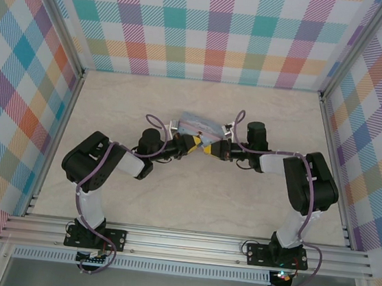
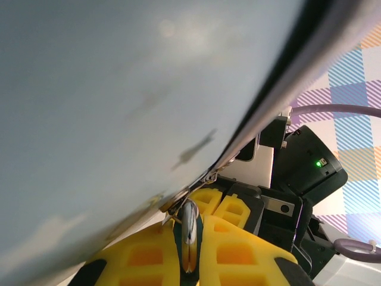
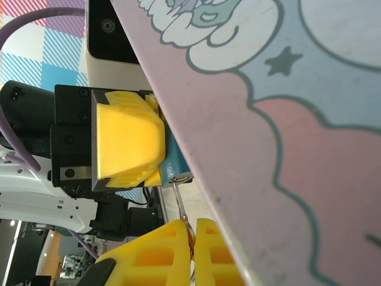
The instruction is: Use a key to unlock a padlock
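Glossy printed tin (image 3: 286, 119), matt-painted padlock (image 3: 175, 162), thin bare-metal key (image 3: 179, 202).

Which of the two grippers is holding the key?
The right gripper: a thin metal key sticks up out of it toward the blue padlock. The left gripper pinches that padlock instead.

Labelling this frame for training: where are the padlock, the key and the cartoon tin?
padlock (image 3: 175, 164): right wrist view, on its blue body.
key (image 3: 178, 201): right wrist view, on the thin metal shaft under the padlock.
cartoon tin (image 3: 333, 196): right wrist view, on its pink printed face.
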Robot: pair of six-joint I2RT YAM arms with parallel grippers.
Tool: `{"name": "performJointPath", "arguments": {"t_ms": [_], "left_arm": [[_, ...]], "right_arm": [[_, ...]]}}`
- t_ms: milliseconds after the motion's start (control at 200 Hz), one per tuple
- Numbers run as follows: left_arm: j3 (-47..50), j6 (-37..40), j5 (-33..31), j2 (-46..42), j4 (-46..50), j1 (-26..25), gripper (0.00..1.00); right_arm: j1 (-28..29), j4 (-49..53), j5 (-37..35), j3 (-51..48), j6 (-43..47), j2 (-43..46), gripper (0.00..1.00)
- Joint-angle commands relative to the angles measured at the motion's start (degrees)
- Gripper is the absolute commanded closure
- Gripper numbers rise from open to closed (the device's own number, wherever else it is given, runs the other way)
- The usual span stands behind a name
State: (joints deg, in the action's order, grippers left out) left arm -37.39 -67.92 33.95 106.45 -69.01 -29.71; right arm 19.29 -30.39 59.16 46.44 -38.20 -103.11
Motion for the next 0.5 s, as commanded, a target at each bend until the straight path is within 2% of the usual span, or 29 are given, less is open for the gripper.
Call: {"name": "performJointPath", "arguments": {"t_ms": [0,270,495], "left_arm": [[-0.1,0.5,6.2,-1.8,-5.9,-1.0,1.00],[-0.3,0.3,5.6,-1.9,-6.0,-1.0,1.00],[0.0,0.4,6.5,-1.7,-6.2,-1.0,1.00]], "right_arm": [[0.7,-3.1,-2.8,2.7,0.0,-1.7,0.93],[1.2,-0.5,-3.3,2.9,1.7,-1.9,0.93],[1.6,-14.1,-4.3,2.6,-8.8,-2.1,0.92]]}}
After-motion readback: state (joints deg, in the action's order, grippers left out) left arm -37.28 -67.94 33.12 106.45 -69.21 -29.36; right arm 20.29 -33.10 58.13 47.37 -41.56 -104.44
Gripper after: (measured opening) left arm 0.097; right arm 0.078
